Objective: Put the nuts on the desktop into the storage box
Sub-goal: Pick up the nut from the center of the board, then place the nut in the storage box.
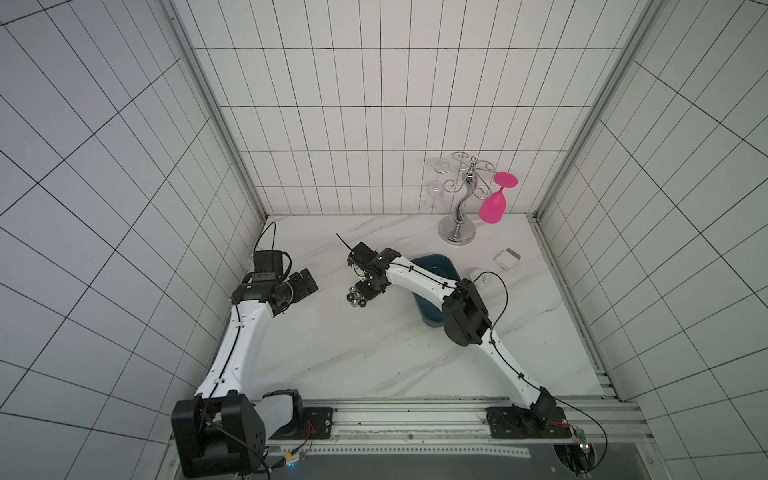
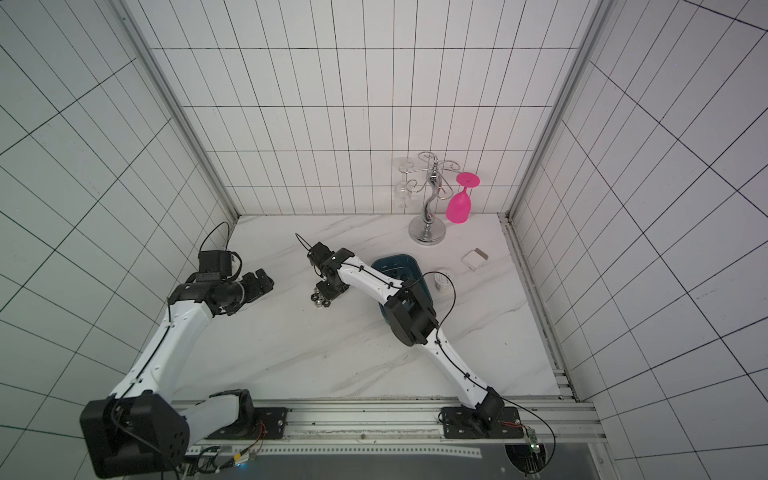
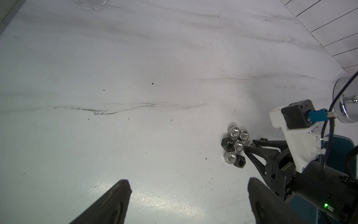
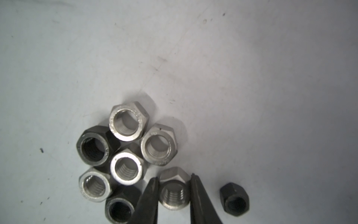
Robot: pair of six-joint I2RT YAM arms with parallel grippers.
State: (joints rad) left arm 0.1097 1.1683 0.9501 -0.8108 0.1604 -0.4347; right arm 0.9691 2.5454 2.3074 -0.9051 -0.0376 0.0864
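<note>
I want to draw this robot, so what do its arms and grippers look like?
The left arm and right arm have smooth white shells, chunky black joints and thin black cables clipped alongside. The left gripper and right gripper are black, with slim pointed fingers. A tiny green light glows on the right arm.

You see even, diffuse light in both top views; wall tiles (image 1: 104, 208) bow at the edges. Right wrist view: nuts (image 4: 126, 168) slightly soft, faint shadows. Left wrist view: glare on the counter (image 3: 164, 201).
</note>
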